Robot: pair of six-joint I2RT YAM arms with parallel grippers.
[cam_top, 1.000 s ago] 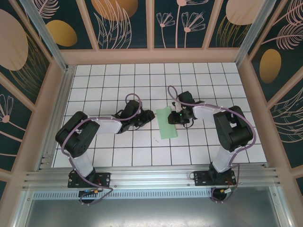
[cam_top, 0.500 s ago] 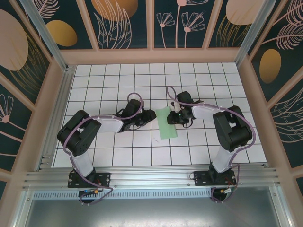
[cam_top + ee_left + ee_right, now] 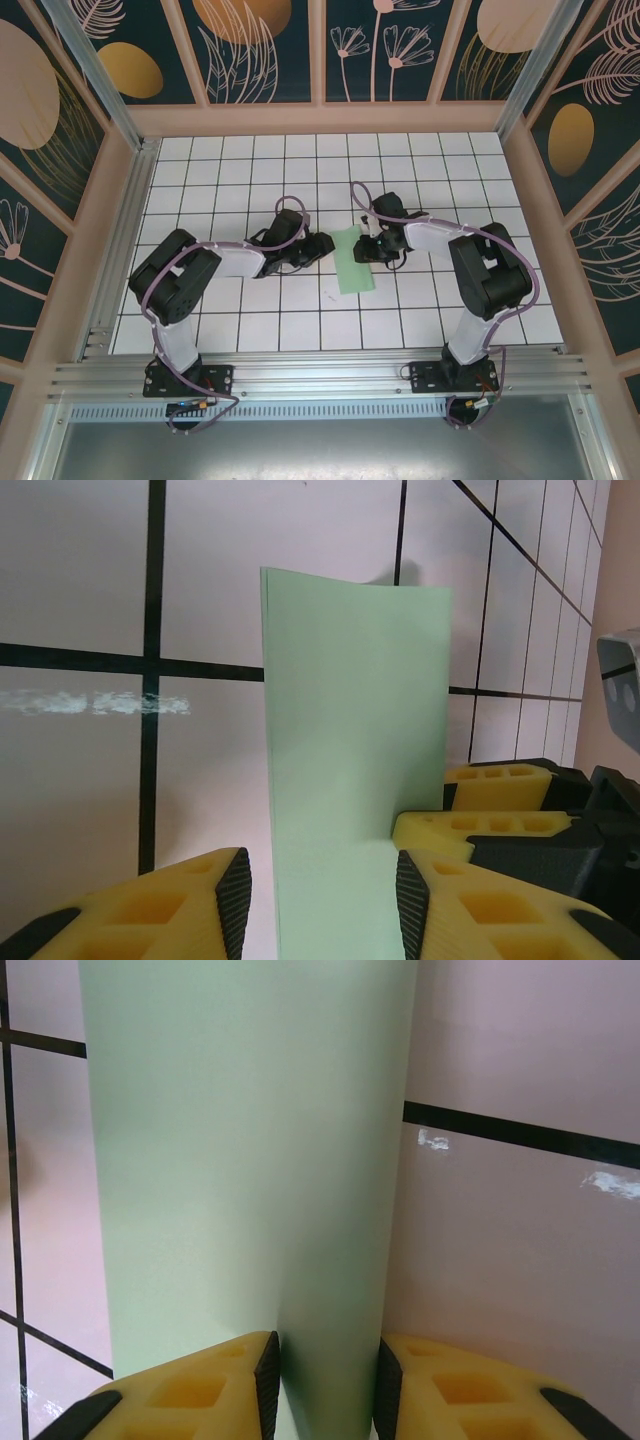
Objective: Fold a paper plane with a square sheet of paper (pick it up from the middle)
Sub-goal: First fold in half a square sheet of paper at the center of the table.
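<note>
1. Overview from the top camera: the sheet of paper [image 3: 353, 262] lies as a narrow light-green rectangle near the middle of the table [image 3: 220, 330], well apart from every edge, its long sides running from the near edge toward the far one. The left gripper [image 3: 324, 245] sits just beside its left long side, and the right gripper [image 3: 365, 250] reaches over its right long side.

2. Left wrist: the two yellow fingers [image 3: 180, 910] stand apart with the paper running away between them. A sliver of bare tile shows beside one finger, so these jaws are released, not pinching. The right arm's yellow fingertips [image 3: 500, 825] meet the paper's edge further along.

3. Right wrist: a shaded band of the paper runs in between the yellow fingers [image 3: 200, 1390], which are parted. Whether they nip a layer or merely straddle it cannot be told.

4. Judgement: the sheet looks already folded in half, with no pointed nose formed, so the task seems early, at settling the centre crease or readying the corner folds. The next move likely calls for one gripper pinning the rectangle flat while the other catches a single layer at a corner without dragging the whole sheet.
</note>
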